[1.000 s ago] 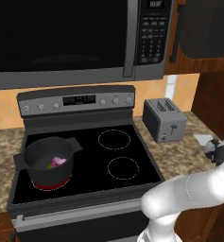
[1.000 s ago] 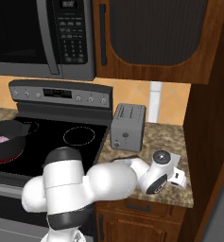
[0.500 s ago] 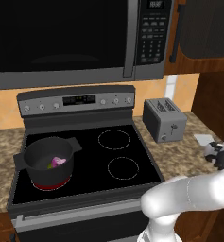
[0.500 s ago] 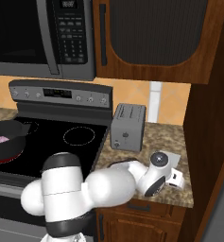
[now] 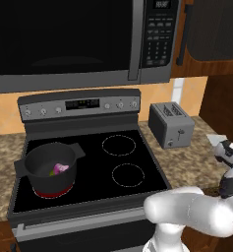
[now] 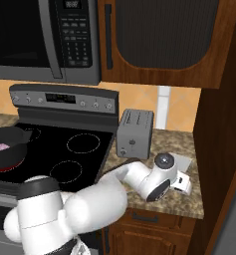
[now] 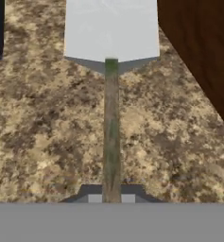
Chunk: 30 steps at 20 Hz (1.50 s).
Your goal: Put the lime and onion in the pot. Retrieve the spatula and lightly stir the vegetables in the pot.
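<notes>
Already the vegetables sit in the pot (image 5: 50,167), which stands on the stove's (image 5: 88,167) front left burner, far to the left of the toaster (image 5: 171,124): the pink-purple onion (image 5: 61,168) shows inside, with a yellow-green bit beside it that is most likely the lime (image 5: 53,173). So the step in hand, as I judge it, is retrieving the spatula (image 7: 111,71).

The spatula is held just above the speckled counter (image 7: 42,132) to the right of the toaster, close to the dark wooden cabinet wall (image 7: 203,52). In the hand view its pale squarish blade points away from the hand and its thin handle runs straight back between the two finger tips. The gripper (image 7: 111,199) is closed on that handle near its end, the tips pressed against it on either side. In the right base view the hand is low over the counter to the right of the toaster, with the pale blade (image 6: 181,163) showing just past it.

The next move probably calls for a straight lift higher above the counter, then a long swing past the toaster to above the pot. The grip is far from the blade, so the tool may droop or twist; a slow carry would be wise.
</notes>
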Motion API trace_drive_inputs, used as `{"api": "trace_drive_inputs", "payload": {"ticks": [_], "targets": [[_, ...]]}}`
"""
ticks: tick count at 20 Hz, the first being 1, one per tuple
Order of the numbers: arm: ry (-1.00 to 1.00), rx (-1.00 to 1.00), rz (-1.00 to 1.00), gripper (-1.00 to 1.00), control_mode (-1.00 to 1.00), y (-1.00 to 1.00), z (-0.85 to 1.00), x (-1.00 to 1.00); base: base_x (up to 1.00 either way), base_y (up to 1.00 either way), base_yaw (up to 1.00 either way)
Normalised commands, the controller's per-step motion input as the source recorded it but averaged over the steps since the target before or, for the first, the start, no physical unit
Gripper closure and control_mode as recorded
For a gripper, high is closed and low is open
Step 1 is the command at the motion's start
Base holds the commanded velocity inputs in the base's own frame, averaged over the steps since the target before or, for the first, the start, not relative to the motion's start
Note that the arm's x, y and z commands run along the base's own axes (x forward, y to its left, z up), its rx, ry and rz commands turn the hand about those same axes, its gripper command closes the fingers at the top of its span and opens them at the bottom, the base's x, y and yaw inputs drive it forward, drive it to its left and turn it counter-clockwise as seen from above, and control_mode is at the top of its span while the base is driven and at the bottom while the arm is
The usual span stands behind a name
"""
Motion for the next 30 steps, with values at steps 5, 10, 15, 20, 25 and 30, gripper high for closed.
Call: {"api": "trace_drive_inputs", "payload": {"ticks": [5,10,15,20,25,30], "targets": [[-0.09,0.08,0.02,1.0,-1.0,0.98,1.0,-0.48,0.0,0.0,0.0],[0.04,0.16,0.0,1.0,-1.0,0.99,1.0,-0.44,0.0,0.0,0.0],[0.19,0.3,0.0,1.0,-1.0,0.71,1.0,-0.53,0.0,0.0,0.0],[0.08,0.15,0.0,1.0,-1.0,0.87,0.96,-0.59,0.0,0.0,0.0],[0.0,-0.01,0.0,1.0,-1.0,0.92,0.45,-0.34,0.0,0.0,0.0],[0.0,-0.07,0.0,1.0,-1.0,0.46,0.0,-0.14,0.0,0.0,0.0]]}}
